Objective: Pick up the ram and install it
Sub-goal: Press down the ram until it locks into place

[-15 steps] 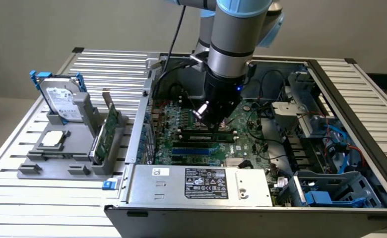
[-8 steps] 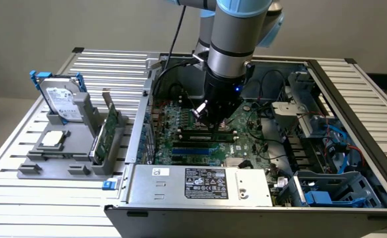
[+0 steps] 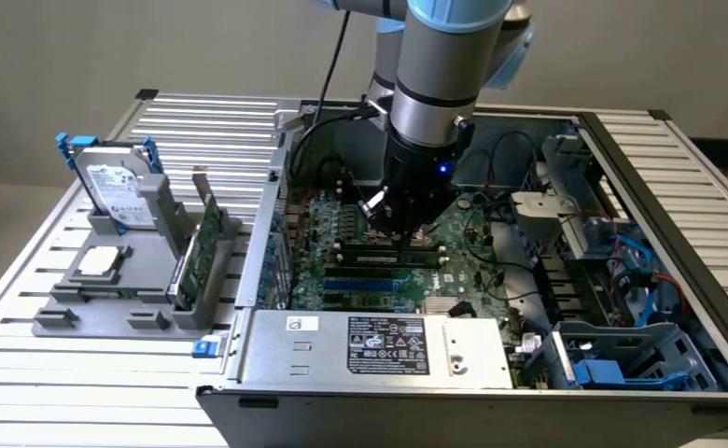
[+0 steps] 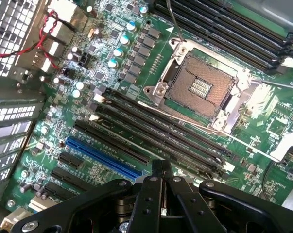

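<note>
Inside the open case (image 3: 663, 187), the claw (image 3: 396, 224) hangs low over the motherboard (image 3: 464, 271), its fingers pressed together with nothing between them. In the wrist view the claw (image 4: 159, 167) points at the black memory slots (image 4: 161, 128), between the blue slot (image 4: 102, 155) and the bare CPU socket (image 4: 202, 87). Just under the tips in the exterior view lies a slim green strip with dark chips, which I take to be the ram (image 3: 389, 250), standing in a slot. Whether the tips touch it, and whether it is fully seated, I cannot tell.

Risks, as I judge them:
- A push away from the stick's middle could sink one end and leave the other high, with a latch not caught.
- A push out of line with the slot could tilt the ram or flex the board.
- Closed tips are narrow and could slide off the thin top edge onto a neighbouring slot.
- The socket's exposed contacts sit near, so a sideways slip towards them would be costly.

The arm comes down from above almost vertical, its wrist within the case walls and the claw aimed straight down at the board.
</note>
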Robot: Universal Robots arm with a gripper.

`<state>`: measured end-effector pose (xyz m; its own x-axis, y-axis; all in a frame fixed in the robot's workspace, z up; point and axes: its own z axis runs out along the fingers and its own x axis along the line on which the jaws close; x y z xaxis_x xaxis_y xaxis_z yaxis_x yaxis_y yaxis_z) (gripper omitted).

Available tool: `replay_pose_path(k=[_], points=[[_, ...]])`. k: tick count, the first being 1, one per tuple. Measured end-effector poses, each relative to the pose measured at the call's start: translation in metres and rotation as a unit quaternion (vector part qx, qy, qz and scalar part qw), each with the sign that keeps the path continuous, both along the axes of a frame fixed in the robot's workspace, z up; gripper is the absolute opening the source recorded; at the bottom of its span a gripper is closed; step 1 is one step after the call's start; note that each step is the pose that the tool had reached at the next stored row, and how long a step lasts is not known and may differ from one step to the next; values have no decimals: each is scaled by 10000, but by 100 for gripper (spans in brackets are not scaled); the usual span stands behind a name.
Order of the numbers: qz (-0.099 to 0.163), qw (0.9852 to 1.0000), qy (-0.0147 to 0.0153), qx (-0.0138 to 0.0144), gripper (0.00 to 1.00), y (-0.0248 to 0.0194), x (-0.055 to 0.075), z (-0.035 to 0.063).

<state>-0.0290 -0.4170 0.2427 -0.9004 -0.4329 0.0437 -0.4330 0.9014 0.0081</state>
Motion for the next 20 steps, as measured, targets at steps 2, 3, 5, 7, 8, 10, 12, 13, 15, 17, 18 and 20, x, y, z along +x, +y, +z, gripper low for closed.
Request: replay_pose_path(k=[2,3,5,7,8,10,12,13,15,17,18,20], points=[[-144,9999,0,-2,11,0,0,0],[-215,9998,0,-3,11,0,0,0],[-363,9993,0,-5,11,0,0,0],[-509,9987,0,-6,11,0,0,0],[-582,9983,0,-7,11,-1,0,0],[-726,9974,0,-8,11,0,0,0],[-870,9962,0,-10,11,0,0,0],[-943,9955,0,-10,11,0,0,0],[-1093,9940,0,-11,11,0,0,0],[-1237,9923,0,-13,11,0,0,0],[-1307,9914,0,-13,11,0,0,0],[-1443,9895,0,-15,11,0,0,0]])
